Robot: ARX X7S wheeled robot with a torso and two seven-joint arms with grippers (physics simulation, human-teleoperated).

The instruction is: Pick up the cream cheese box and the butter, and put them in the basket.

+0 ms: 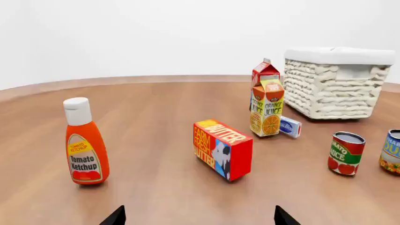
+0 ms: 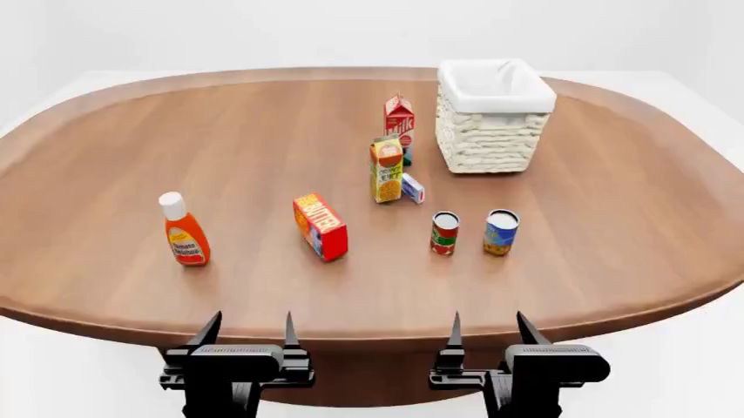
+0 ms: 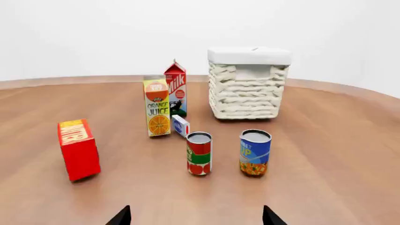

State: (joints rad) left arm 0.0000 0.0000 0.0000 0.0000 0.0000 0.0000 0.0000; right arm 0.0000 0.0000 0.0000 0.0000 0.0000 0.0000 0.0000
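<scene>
The butter (image 2: 321, 226) is a red box with an orange-yellow face, lying on the wooden table left of centre; it also shows in the left wrist view (image 1: 222, 149) and the right wrist view (image 3: 78, 149). The small blue and white cream cheese box (image 2: 413, 188) leans beside the orange juice carton; it also shows in both wrist views (image 1: 290, 126) (image 3: 181, 125). The white wicker basket (image 2: 496, 115) stands at the back right, also seen from both wrists (image 1: 333, 82) (image 3: 248, 83). My left gripper (image 2: 247, 329) and right gripper (image 2: 489, 328) are open and empty at the table's near edge.
An orange juice carton (image 2: 388, 170) and a red milk carton (image 2: 400, 122) stand between butter and basket. A red-labelled can (image 2: 444, 233) and a blue-labelled can (image 2: 501, 232) stand right of the butter. A ketchup bottle (image 2: 184, 231) stands at the left.
</scene>
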